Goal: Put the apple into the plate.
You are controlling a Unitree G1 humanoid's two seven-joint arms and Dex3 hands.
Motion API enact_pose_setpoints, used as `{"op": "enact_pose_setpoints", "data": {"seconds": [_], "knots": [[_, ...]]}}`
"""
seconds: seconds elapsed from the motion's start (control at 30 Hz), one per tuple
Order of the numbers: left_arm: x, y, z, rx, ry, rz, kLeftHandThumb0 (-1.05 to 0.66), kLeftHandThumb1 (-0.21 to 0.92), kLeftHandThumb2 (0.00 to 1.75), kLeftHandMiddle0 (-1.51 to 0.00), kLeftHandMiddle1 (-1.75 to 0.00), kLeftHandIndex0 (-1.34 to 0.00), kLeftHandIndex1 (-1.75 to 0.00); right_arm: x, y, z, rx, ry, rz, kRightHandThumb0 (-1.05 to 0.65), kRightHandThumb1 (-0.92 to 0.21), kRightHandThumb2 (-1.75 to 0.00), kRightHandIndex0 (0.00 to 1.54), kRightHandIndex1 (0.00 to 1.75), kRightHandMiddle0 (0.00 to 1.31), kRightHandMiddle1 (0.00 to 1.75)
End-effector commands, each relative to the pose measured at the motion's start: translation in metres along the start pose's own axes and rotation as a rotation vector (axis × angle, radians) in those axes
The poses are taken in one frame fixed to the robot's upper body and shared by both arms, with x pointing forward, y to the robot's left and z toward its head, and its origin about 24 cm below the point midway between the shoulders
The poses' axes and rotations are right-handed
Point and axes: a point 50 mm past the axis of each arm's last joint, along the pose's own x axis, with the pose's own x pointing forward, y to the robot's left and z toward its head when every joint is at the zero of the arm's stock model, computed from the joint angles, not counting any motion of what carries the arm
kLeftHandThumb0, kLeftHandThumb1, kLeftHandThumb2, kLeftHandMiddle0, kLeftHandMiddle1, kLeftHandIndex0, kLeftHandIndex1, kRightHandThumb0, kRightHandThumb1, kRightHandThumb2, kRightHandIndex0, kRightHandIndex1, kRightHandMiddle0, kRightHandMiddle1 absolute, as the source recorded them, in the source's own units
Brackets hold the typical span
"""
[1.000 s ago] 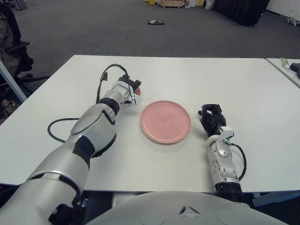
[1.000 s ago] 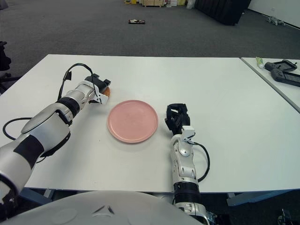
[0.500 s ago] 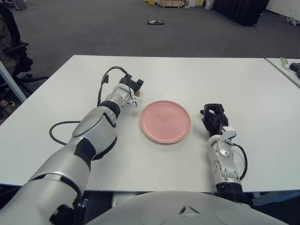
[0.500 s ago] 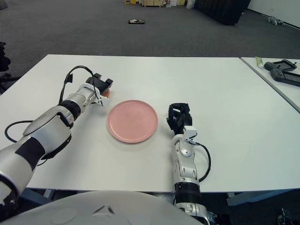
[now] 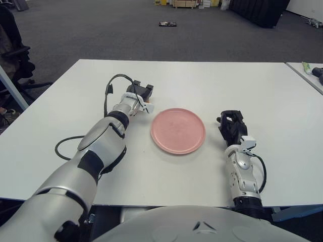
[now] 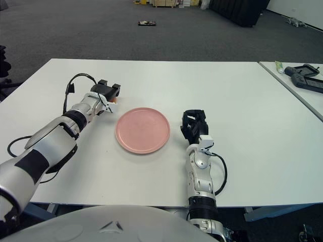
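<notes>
The pink plate (image 5: pixel 177 130) lies on the white table (image 5: pixel 212 80), in the middle. My left hand (image 5: pixel 142 94) is just to the left of the plate's far edge, low over the table. Its dark fingers are curled over the apple (image 6: pixel 114 100), and only a small orange sliver of the apple shows under them. My right hand (image 5: pixel 231 126) hovers above the table just right of the plate, fingers curled, holding nothing.
A black cable (image 5: pixel 64 145) loops on the table beside my left arm. A second table at the right carries a dark device (image 6: pixel 304 75) and a green tube (image 6: pixel 278 66). Grey carpet lies beyond the far edge.
My left hand has turned and shifted slightly away from me over the apple, which is now mostly hidden by the fingers. The right hand has barely moved.
</notes>
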Motion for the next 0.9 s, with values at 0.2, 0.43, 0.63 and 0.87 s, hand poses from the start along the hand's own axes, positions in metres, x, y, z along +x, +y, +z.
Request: {"op": "enact_pose_setpoints", "data": {"seconds": [0.2,0.43,0.63,0.87], "knots": [[0.000,-0.001,-0.006,-0.167,0.054,-0.022,0.00,-0.05,1.60,-1.02,-1.35,-0.69,-1.75,0.002,-0.002,0.004,0.012,-0.012,-0.005,-0.35,-0.86,-0.62,0.37,1.46,0.23,1.75],[0.000,0.001,-0.009,-0.311,0.090,-0.032,0.00,-0.04,1.60,-1.00,-1.37,-0.68,-1.75,0.003,-0.002,0.005,0.011,-0.011,-0.009,-0.35,-0.85,-0.63,0.37,1.47,0.23,1.75],[0.001,0.006,-0.013,-0.420,0.118,-0.023,0.00,-0.04,1.62,-0.99,-1.44,-0.66,-1.75,0.004,-0.002,0.005,0.012,-0.005,-0.013,-0.36,-0.85,-0.63,0.37,1.46,0.23,1.75],[0.001,0.015,-0.018,-0.504,0.120,0.004,0.00,-0.05,1.65,-0.98,-1.50,-0.65,-1.75,0.005,-0.002,0.005,0.014,-0.002,-0.020,-0.36,-0.83,-0.65,0.37,1.47,0.24,1.75]]}}
